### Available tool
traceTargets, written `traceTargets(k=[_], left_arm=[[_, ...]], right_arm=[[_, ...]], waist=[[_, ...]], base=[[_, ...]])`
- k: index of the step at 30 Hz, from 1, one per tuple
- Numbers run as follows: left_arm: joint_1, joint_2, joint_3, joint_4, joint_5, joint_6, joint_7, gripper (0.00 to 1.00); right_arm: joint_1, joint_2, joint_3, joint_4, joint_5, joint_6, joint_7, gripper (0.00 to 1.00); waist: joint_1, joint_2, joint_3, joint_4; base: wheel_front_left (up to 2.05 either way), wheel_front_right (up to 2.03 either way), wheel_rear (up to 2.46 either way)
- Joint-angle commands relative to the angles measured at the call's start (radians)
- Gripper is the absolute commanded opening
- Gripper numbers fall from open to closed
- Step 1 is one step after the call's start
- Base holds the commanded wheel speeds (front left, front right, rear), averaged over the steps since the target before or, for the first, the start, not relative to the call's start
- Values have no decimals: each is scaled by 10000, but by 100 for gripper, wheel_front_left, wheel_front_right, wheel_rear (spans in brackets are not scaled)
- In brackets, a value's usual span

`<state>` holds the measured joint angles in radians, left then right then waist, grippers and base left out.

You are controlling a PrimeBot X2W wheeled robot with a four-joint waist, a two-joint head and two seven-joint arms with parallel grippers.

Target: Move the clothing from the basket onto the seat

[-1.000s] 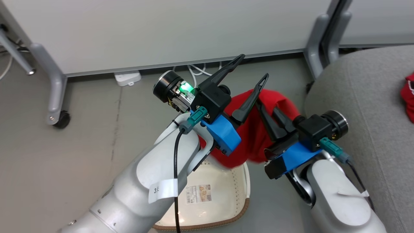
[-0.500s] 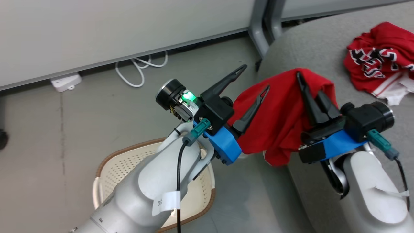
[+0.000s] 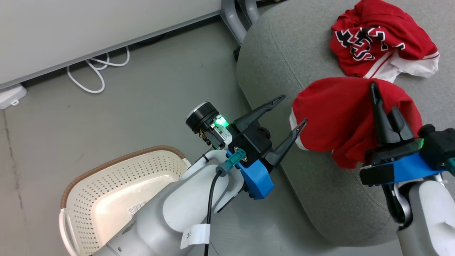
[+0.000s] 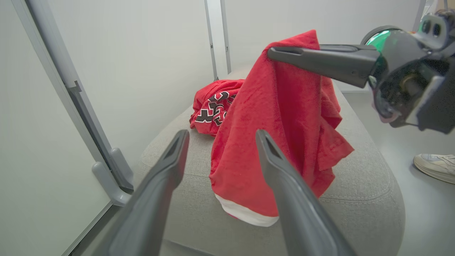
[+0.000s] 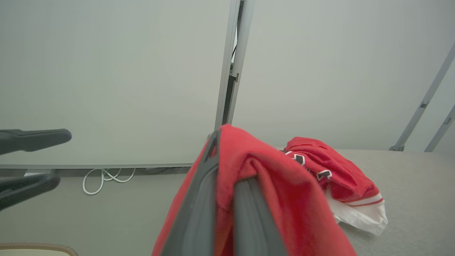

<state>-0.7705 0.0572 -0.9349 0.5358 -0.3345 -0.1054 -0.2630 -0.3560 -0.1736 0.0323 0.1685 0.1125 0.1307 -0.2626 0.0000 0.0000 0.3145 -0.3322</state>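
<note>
My right gripper (image 3: 383,97) is shut on the plain red garment (image 3: 341,117), which hangs from its fingers over the front left part of the grey seat (image 3: 284,53). The cloth's white-edged hem (image 4: 245,215) reaches down to the cushion. The BULLS jersey (image 3: 376,39) lies crumpled on the seat just beyond it. My left gripper (image 3: 294,109) is open, a little left of the hanging garment and not touching it. The cream basket (image 3: 106,164) sits on the floor at the lower left, partly hidden by my left forearm; the part that shows holds no clothing.
A white panel wall on grey metal legs (image 3: 234,14) runs behind the seat. A white cable (image 3: 96,74) loops on the floor below it, beside a white power block (image 3: 10,96). A person's shoe (image 4: 435,165) is on the floor past the seat.
The head camera has swung right. My right gripper has carried the plain red garment from beside the seat to above its cushion. The left gripper stays open, now clear of the cloth.
</note>
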Motion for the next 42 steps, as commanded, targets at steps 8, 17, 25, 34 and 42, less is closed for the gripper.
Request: traceTargets(k=[8, 17, 25, 34, 42], left_arm=[[-45, 5, -54, 69, 46, -40, -26, 100], [-431, 129, 145, -156, 206, 93, -26, 100], [-1162, 374, 354, -361, 446, 275, -20, 100], [-2123, 740, 388, -641, 830, 337, 108, 100], [-2570, 838, 362, -791, 971, 437, 105, 100]], right_arm=[[346, 105, -402, -250, 15, 1, -34, 0], [-971, -300, -797, -914, -137, 1, -34, 0], [-3716, -1529, -1706, -1406, -194, 1, -34, 0], [-6292, -3109, -3562, -804, -140, 1, -32, 0], [-6463, -3981, -4363, 922, -275, 1, -32, 0]], waist=[[0, 0, 316, -266], [0, 0, 876, -84], [0, 0, 2320, 257], [0, 0, 4069, 466], [0, 0, 4920, 668]], base=[[0, 0, 0], [0, 0, 0], [0, 0, 0], [0, 0, 0], [0, 0, 0]])
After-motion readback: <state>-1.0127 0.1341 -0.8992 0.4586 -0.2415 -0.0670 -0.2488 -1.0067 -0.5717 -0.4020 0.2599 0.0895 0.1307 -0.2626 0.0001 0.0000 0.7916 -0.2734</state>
